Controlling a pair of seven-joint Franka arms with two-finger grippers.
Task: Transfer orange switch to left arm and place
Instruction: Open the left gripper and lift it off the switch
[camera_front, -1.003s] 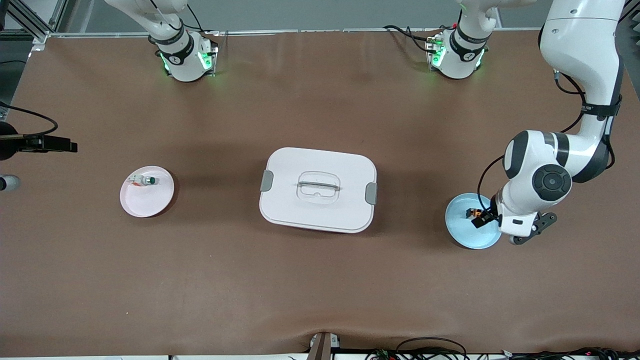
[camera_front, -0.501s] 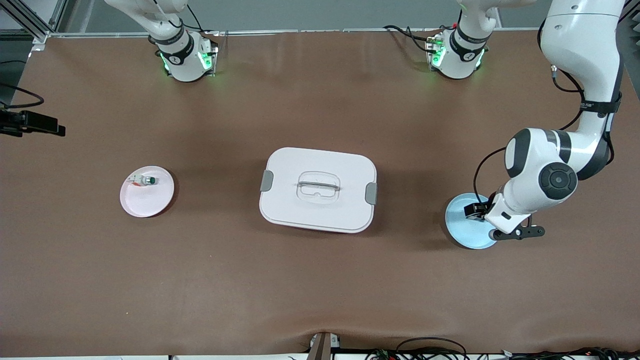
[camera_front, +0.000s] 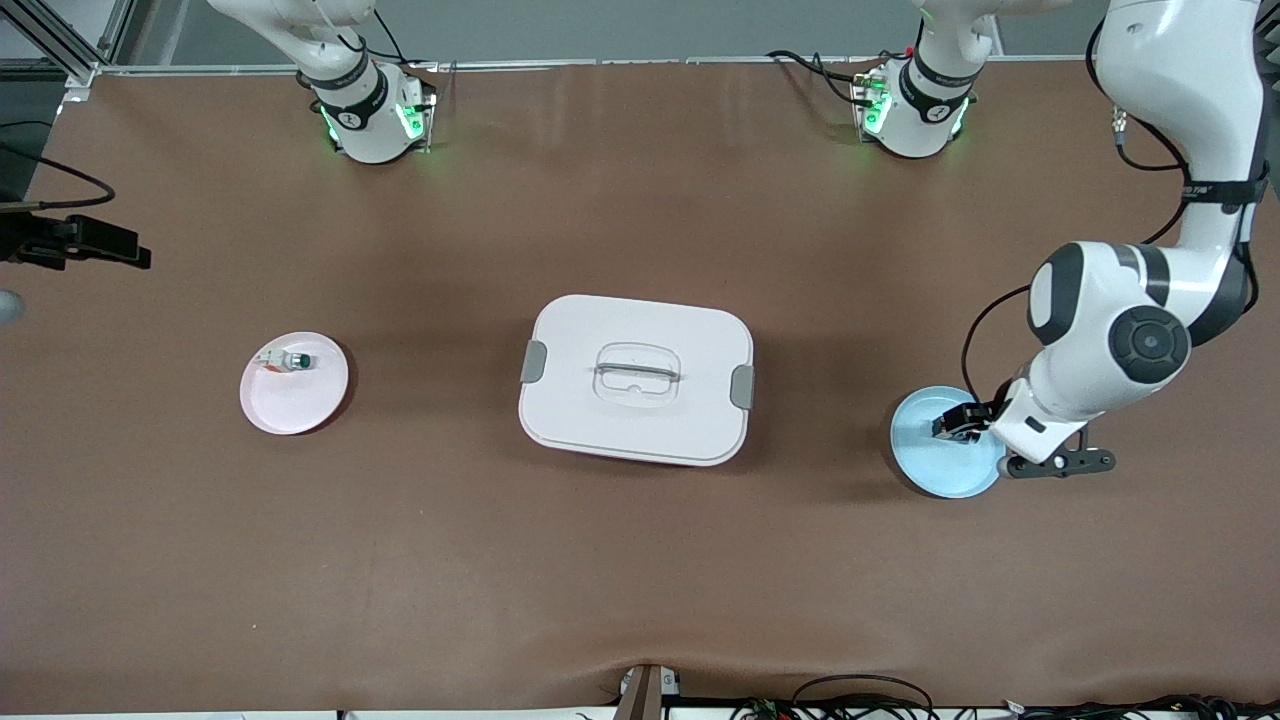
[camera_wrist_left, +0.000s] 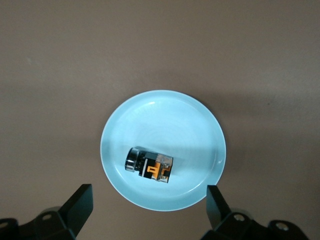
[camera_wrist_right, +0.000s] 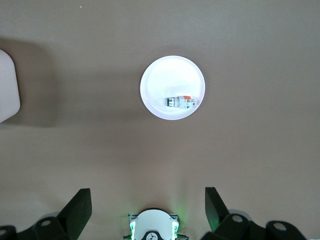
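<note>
The orange switch (camera_wrist_left: 150, 166) lies on its side in a light blue plate (camera_wrist_left: 162, 150) near the left arm's end of the table. My left gripper (camera_wrist_left: 148, 207) hangs over this plate (camera_front: 925, 455), open and empty, its fingers well apart and clear of the switch. In the front view the left gripper (camera_front: 958, 424) covers the switch. The white box (camera_front: 637, 378) stands closed at the table's middle. My right gripper (camera_wrist_right: 146, 212) is open and empty, high over the right arm's end of the table.
A pink plate (camera_front: 294, 383) near the right arm's end holds a small white switch with a green cap (camera_front: 290, 361); both show in the right wrist view, the plate (camera_wrist_right: 172, 75) and the switch (camera_wrist_right: 181, 101). The box's corner (camera_wrist_right: 7, 85) shows there too.
The left arm's hand has turned and shifted a little toward the left arm's end over the blue plate. It now covers the orange switch in the front view.
</note>
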